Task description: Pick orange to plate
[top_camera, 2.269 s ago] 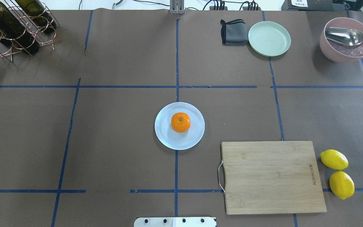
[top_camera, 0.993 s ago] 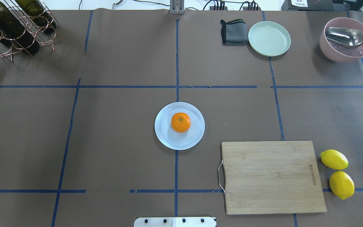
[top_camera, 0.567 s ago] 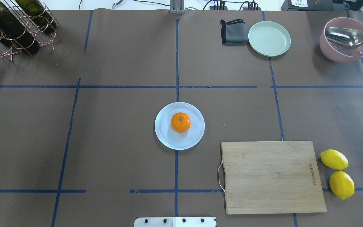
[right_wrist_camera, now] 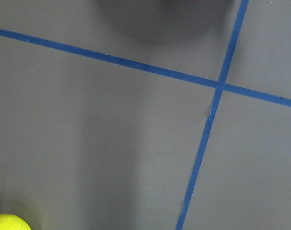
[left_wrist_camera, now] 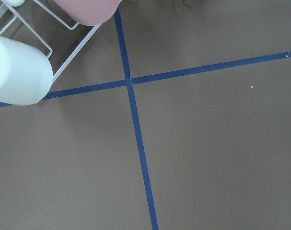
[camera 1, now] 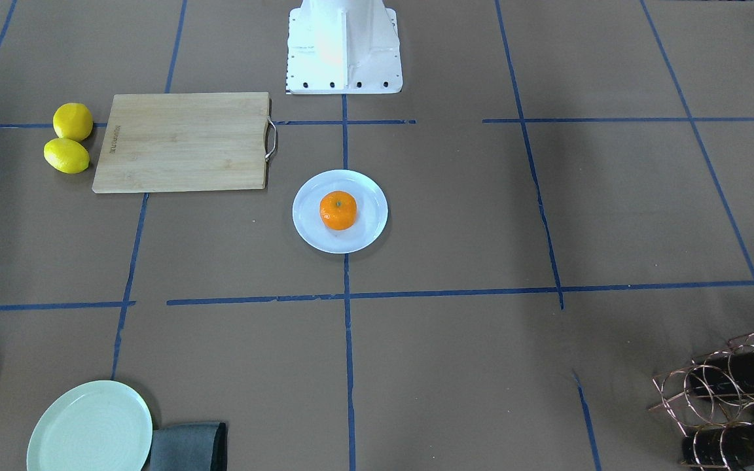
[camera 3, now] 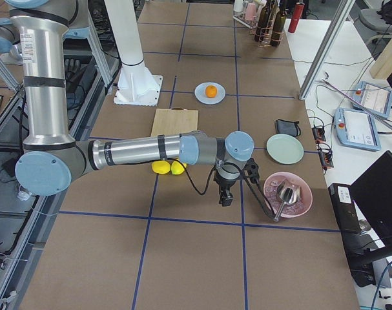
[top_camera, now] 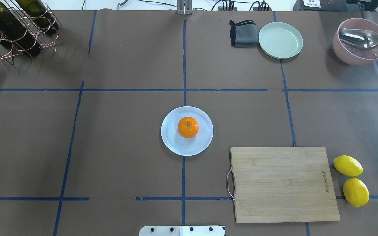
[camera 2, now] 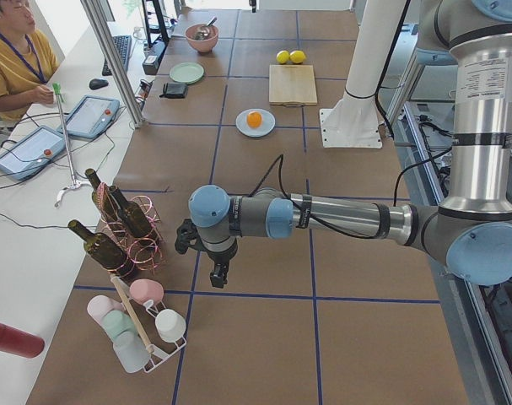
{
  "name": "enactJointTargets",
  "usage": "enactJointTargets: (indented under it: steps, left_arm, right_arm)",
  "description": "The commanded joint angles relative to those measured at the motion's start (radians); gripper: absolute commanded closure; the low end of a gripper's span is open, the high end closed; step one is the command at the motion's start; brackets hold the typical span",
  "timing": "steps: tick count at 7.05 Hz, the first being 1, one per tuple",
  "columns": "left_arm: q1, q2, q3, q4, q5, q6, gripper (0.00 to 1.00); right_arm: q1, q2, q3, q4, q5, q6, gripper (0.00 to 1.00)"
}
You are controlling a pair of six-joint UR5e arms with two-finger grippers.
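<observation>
The orange [top_camera: 188, 127] sits on the pale blue-white plate [top_camera: 189, 147] in the middle of the table, also seen in the front-facing view as the orange [camera 1: 338, 210] on the plate [camera 1: 351, 243]. Neither arm is near it. My left gripper [camera 2: 218, 274] hangs over the table's left end beside the bottle rack, and shows only in the exterior left view. My right gripper [camera 3: 225, 199] hangs over the right end near the pink bowl, and shows in the exterior right view and at the top edge of the exterior left view. I cannot tell whether either is open or shut.
A wooden cutting board [top_camera: 284, 183] lies right of the plate, with two lemons [top_camera: 351, 180] beyond it. A green plate [top_camera: 280, 40], a grey cloth [top_camera: 243, 33] and a pink bowl with a spoon [top_camera: 361, 41] stand at the back right. The bottle rack [top_camera: 15, 26] stands back left.
A dark part at the overhead view's right edge has slipped out of that view. The orange and the plate have not moved.
</observation>
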State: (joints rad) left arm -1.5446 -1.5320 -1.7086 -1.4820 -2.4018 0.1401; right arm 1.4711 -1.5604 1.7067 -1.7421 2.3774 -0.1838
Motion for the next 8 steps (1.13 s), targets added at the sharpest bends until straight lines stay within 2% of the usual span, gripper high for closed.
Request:
enactJointTargets:
  steps: [1,5,8]
  left_arm:
    - [0.001,-0.004,0.001,0.0,0.001,-0.004,0.0]
    - [-0.003,0.007,0.017,0.003,0.003,-0.005,0.0]
    - [-0.006,0.0,0.015,0.002,0.043,-0.005,0.0]
  right_arm:
    - [0.0,0.003,-0.01,0.013,-0.001,0.001,0.0]
    - [0.02,0.003,-0.01,0.015,-0.001,0.001,0.0]
    - [0.026,0.005,-0.005,0.013,-0.001,0.003,0.0]
